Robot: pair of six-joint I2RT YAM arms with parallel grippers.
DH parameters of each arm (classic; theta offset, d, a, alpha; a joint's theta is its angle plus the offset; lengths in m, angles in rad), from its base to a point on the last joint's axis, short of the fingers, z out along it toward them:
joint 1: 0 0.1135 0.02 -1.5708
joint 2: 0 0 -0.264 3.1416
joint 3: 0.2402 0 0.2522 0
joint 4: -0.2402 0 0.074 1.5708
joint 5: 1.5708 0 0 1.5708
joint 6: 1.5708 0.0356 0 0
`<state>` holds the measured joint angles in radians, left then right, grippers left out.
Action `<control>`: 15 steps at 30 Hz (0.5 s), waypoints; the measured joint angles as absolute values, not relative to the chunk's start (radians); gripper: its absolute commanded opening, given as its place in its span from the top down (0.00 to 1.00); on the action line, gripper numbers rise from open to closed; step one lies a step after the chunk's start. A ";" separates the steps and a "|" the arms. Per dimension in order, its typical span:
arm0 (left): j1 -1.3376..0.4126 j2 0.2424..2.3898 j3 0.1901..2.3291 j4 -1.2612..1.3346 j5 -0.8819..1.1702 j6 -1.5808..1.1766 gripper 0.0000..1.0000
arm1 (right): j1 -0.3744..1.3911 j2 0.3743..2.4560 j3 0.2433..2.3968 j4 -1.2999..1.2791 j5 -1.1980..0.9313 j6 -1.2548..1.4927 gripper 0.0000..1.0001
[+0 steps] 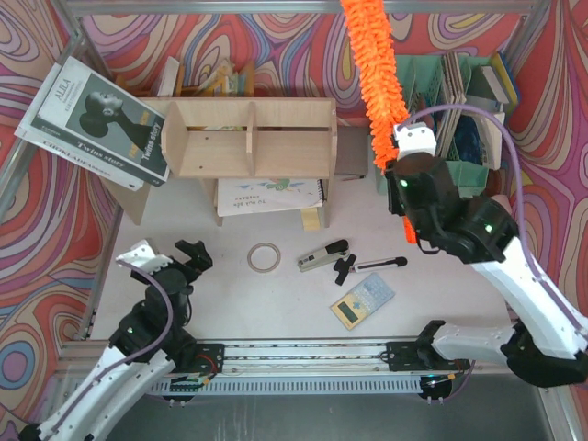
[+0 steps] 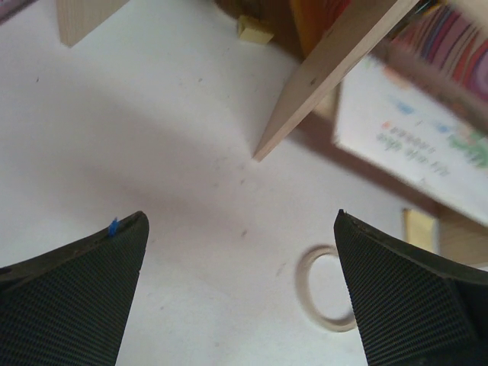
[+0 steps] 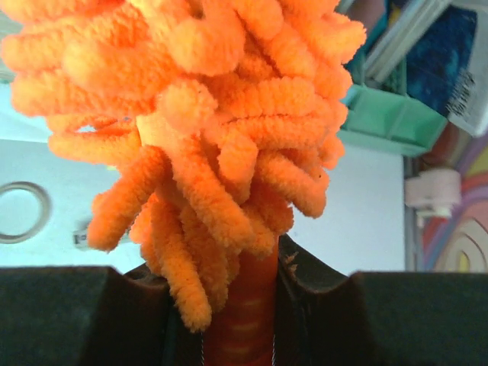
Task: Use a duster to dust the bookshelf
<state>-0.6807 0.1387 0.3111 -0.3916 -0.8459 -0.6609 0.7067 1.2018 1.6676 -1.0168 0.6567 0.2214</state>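
Right gripper (image 1: 402, 147) is clamped on the duster's (image 1: 376, 73) handle, long axis running near-to-far, shaggy head pointing toward the back wall, right of the bookshelf (image 1: 253, 138); left gripper (image 2: 240, 293) gapes empty.

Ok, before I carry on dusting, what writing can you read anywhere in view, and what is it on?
"Twins story": on the cover of the book leaning at far left, and again on its spine.
"ALILA": seemingly, at the top of that cover.
Other small lines on that book: too small to read.
Notebook under the bookshelf: print too small, and blurred in the left wrist view.
Calculator: key markings unreadable.
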 measured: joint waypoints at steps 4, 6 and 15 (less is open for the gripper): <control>-0.681 0.356 0.550 -0.408 -0.824 -0.708 0.02 | 0.707 1.118 1.596 -0.884 0.541 0.151 1.00; -0.681 0.477 0.704 -0.411 -0.797 -0.717 0.02 | 0.707 1.105 1.555 -0.825 0.476 0.133 1.00; -0.694 0.840 1.124 -0.319 -0.584 -0.717 0.02 | 0.707 1.108 1.326 -0.608 0.160 0.101 1.00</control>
<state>-0.6941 0.8402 1.1240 -0.3187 -0.5838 -0.7174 0.7067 1.1080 1.3262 -0.6083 0.1596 0.1013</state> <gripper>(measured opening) 0.984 0.337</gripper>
